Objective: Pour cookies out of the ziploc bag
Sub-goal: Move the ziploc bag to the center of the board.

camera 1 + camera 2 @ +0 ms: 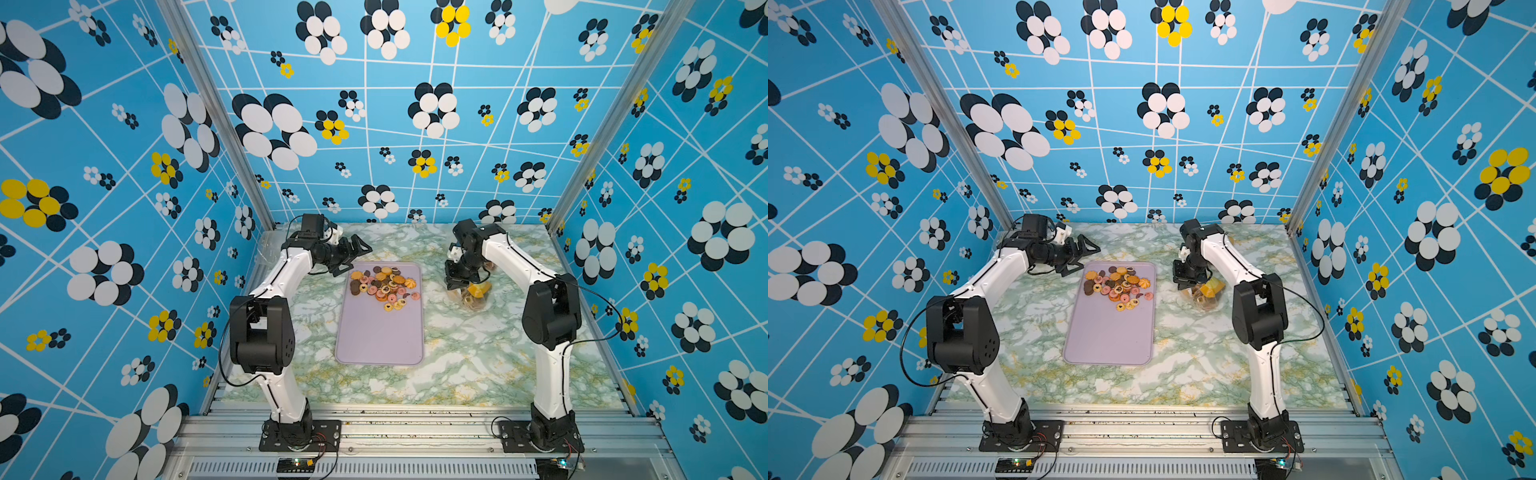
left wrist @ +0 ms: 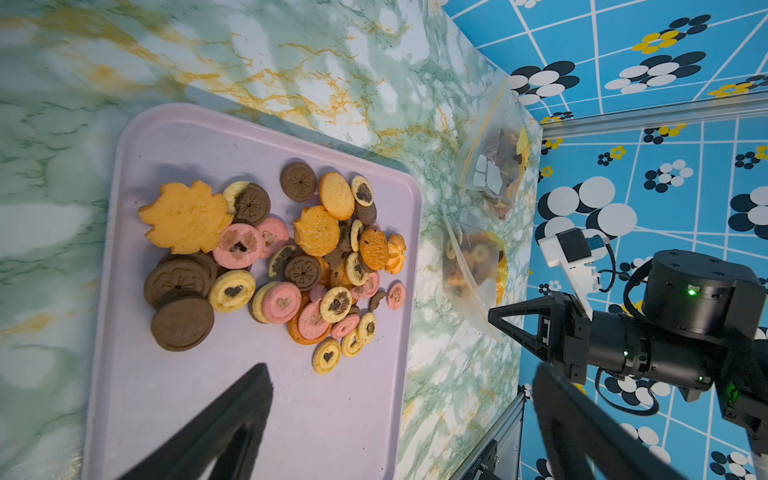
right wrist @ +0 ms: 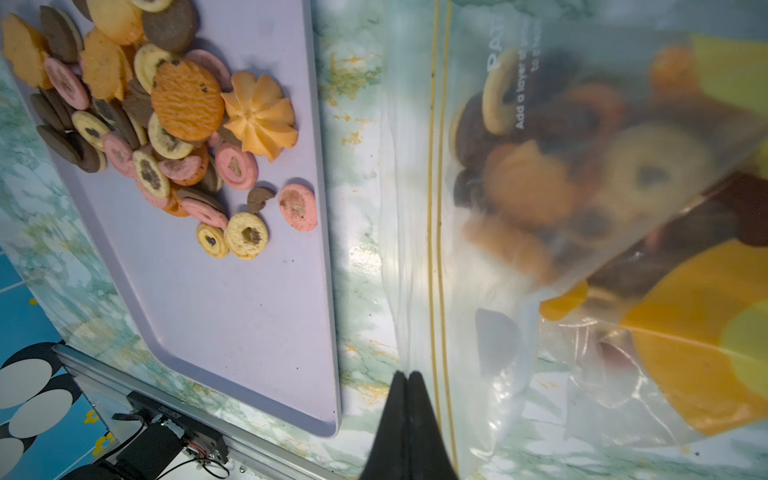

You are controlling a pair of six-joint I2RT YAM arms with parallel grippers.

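Observation:
Loose cookies (image 1: 384, 286) (image 1: 1119, 286) (image 2: 282, 266) (image 3: 166, 116) lie heaped on the far half of a lilac tray (image 1: 378, 340) (image 1: 1108, 336) (image 2: 316, 415) (image 3: 249, 311). To its right, a clear ziploc bag (image 1: 473, 297) (image 1: 1204, 297) (image 2: 473, 266) (image 3: 478, 208) lies on the marble table. Blurred cookies (image 3: 540, 183) still show inside it. My right gripper (image 1: 455, 284) (image 1: 1183, 284) (image 3: 407, 376) points down, shut on the bag's edge by its yellow zipper lines. My left gripper (image 1: 353, 259) (image 1: 1084, 262) (image 2: 401, 370) hangs open and empty over the tray's far left corner.
A second clear bag (image 2: 494, 166) (image 3: 685, 353) with yellow and dark pieces lies against the first, nearer the back wall. Patterned blue walls close in the back and both sides. An aluminium rail (image 1: 415, 415) runs along the front edge.

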